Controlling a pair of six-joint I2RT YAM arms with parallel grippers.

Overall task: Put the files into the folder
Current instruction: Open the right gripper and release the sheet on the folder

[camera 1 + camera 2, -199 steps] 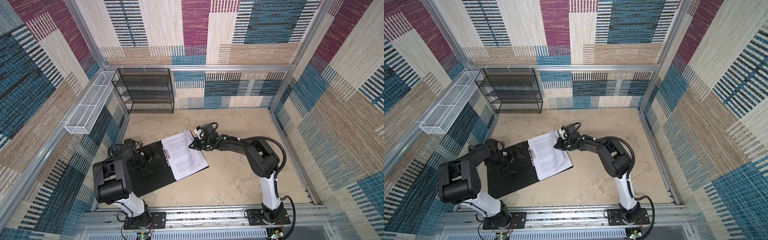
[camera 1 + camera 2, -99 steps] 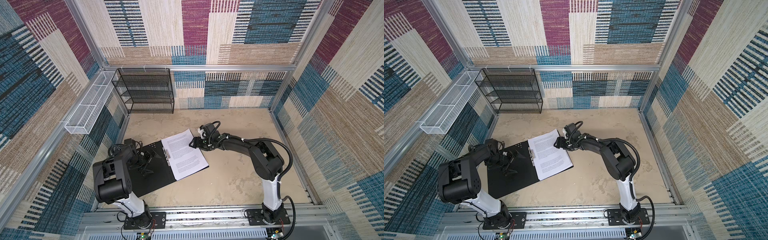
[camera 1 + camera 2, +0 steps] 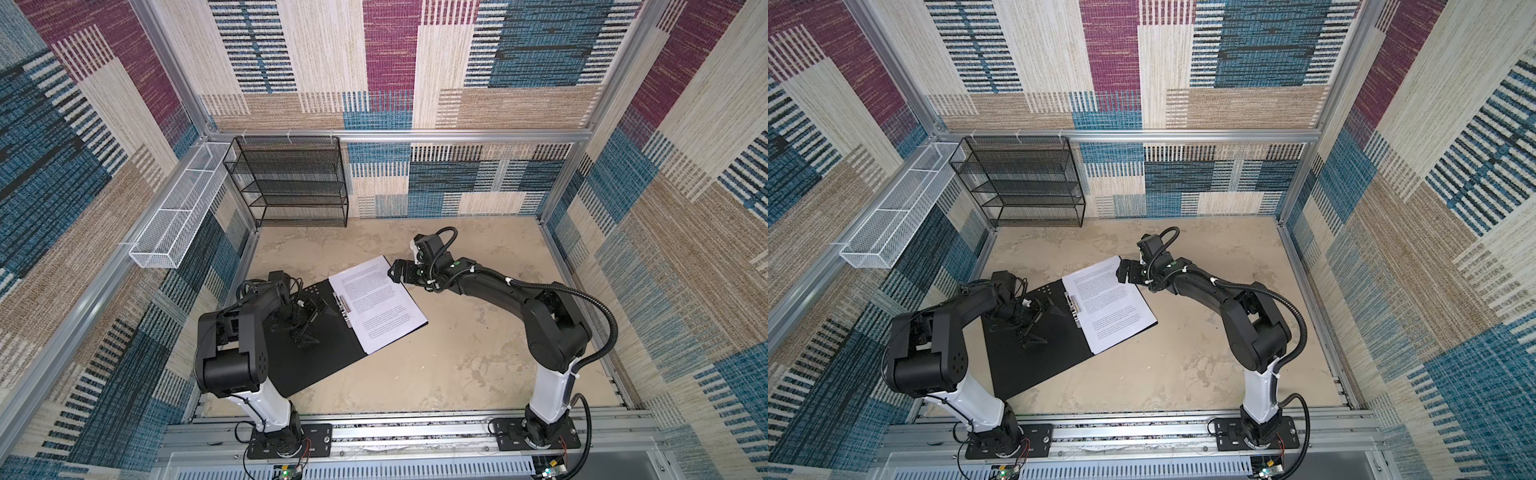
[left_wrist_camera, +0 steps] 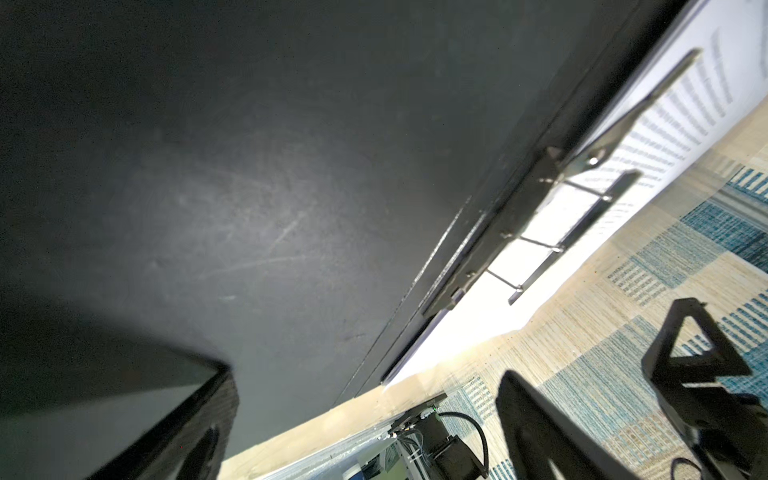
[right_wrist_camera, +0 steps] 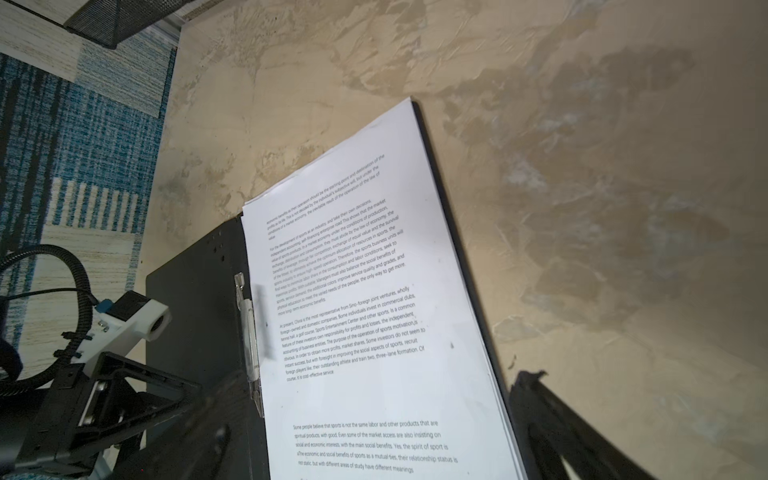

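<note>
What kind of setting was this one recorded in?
Likely an enclosed robot test cell, not an office: aluminium frame lined with patterned carpet panels, a left arm and right arm bolted to a front rail, an open folder with papers on the beige floor.

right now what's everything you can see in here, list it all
folder: one, black inside, open flat on the table
files: one stack, white, printed, on the folder's right half
clip bar: one, metal, along the folder's spine
shelf rack: one, black wire mesh, back left by the wall
wire basket: one, white, on the left wall
table: one, beige, under the folder
left claw: one, black, open, over the folder's bare half
right claw: one, black, open, at the stack's far corner
</note>
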